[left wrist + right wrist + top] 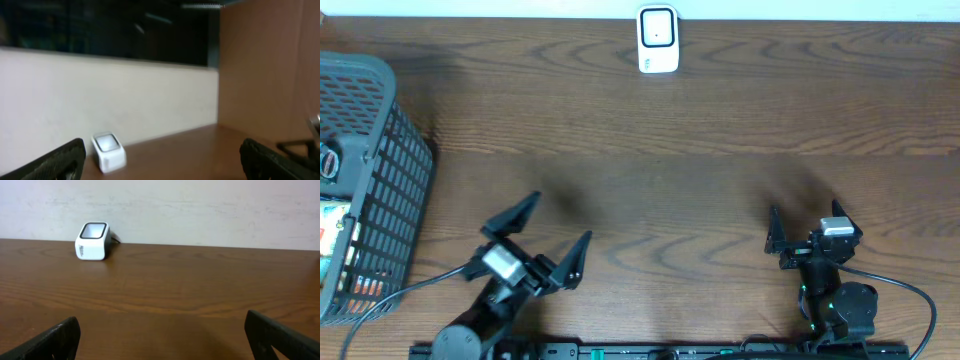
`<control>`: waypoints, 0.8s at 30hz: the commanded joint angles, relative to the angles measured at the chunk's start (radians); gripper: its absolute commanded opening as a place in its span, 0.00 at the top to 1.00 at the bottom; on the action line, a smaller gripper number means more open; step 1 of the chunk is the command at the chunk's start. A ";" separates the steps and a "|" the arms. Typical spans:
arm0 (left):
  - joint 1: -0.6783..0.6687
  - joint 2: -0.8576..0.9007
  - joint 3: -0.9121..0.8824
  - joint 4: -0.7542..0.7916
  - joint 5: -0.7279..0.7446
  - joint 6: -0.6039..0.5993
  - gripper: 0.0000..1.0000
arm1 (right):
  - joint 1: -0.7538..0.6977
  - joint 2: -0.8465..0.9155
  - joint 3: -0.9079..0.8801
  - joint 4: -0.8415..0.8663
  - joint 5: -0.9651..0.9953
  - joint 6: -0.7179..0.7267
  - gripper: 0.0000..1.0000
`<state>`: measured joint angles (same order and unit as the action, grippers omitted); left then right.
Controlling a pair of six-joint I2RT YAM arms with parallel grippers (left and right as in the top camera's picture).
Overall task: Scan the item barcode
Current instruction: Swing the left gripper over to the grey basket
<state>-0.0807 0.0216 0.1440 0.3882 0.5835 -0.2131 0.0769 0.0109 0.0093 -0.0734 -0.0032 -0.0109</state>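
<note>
Your left gripper (561, 216) and right gripper (805, 215) sit raised by the near edge, both with jaws spread wide and nothing in them, well apart from each other. The scanner (658, 40) stands way off at the far edge, mid-table (670, 150), with broad wood grain in between. The basket (390, 170) hugs the left edge with packaged items (330, 235) inside.

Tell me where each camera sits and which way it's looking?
Overhead: above the table, looking straight down at scanner, basket, left gripper and right gripper.
Left wrist: raised behind the left gripper, facing the far wall; own open fingers show.
Right wrist: raised behind the right gripper, facing the same wall; own open fingers show.
All three share the scanner.
</note>
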 commanded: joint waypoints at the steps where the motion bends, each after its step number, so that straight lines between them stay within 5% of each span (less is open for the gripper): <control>1: -0.003 0.042 0.136 -0.037 -0.074 0.068 0.03 | 0.000 -0.005 -0.004 -0.002 0.001 0.010 0.01; 4: -0.003 0.140 0.307 -0.237 -0.077 0.109 0.03 | 0.000 -0.005 -0.004 -0.002 0.001 0.010 0.01; 12: -0.003 0.592 0.884 -1.094 -0.254 0.207 0.02 | 0.000 -0.005 -0.004 -0.002 0.001 0.010 0.01; 17: -0.003 0.755 1.038 -1.255 -0.250 0.145 0.03 | 0.000 -0.005 -0.004 -0.002 0.001 0.010 0.01; 24: -0.003 0.812 1.139 -1.209 -0.232 0.215 0.03 | 0.000 -0.005 -0.004 -0.002 0.001 0.010 0.01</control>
<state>-0.0807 0.8307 1.2098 -0.8375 0.3595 -0.0284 0.0769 0.0109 0.0090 -0.0731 -0.0032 -0.0109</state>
